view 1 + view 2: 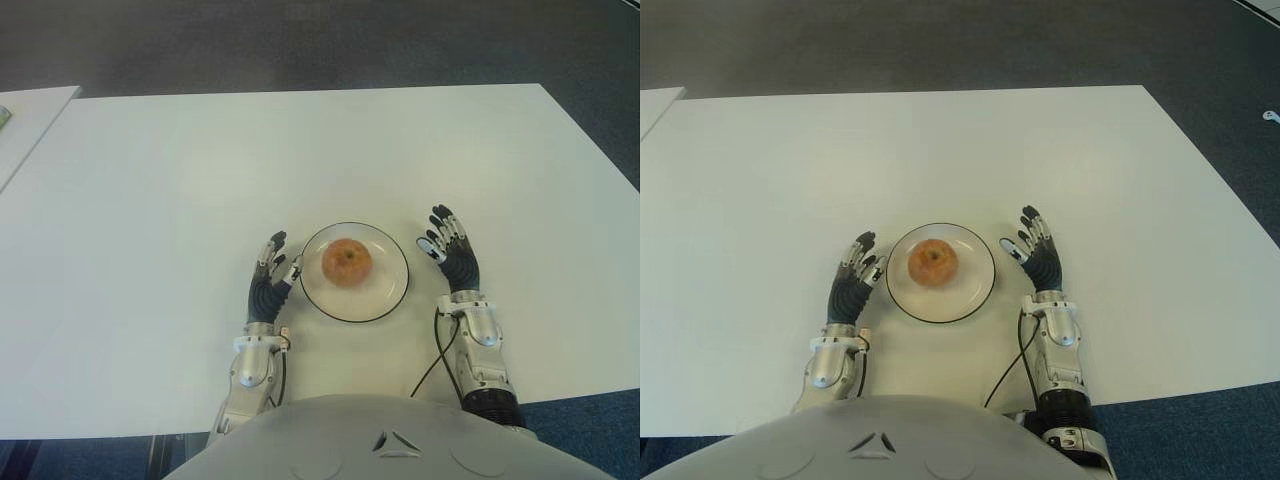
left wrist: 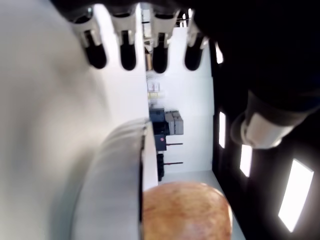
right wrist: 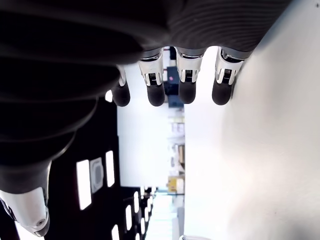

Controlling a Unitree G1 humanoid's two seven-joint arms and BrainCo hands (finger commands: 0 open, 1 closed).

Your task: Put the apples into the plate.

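One reddish-orange apple (image 1: 347,261) sits in the middle of a white plate (image 1: 385,297) with a dark rim, near the table's front edge. My left hand (image 1: 272,270) shows just left of the plate, fingers stretched out and holding nothing. My right hand (image 1: 446,244) shows just right of the plate, fingers also spread and empty. In the left wrist view the apple (image 2: 185,210) and the plate rim (image 2: 120,175) appear close beside that hand's straight fingers (image 2: 127,52). The right wrist view shows only straight fingers (image 3: 186,80) over the white table.
The white table (image 1: 200,170) stretches wide on both sides and behind the plate. A second white table edge (image 1: 25,115) stands at the far left. Dark floor lies beyond the table's far edge. A black cable (image 1: 436,360) runs along my right forearm.
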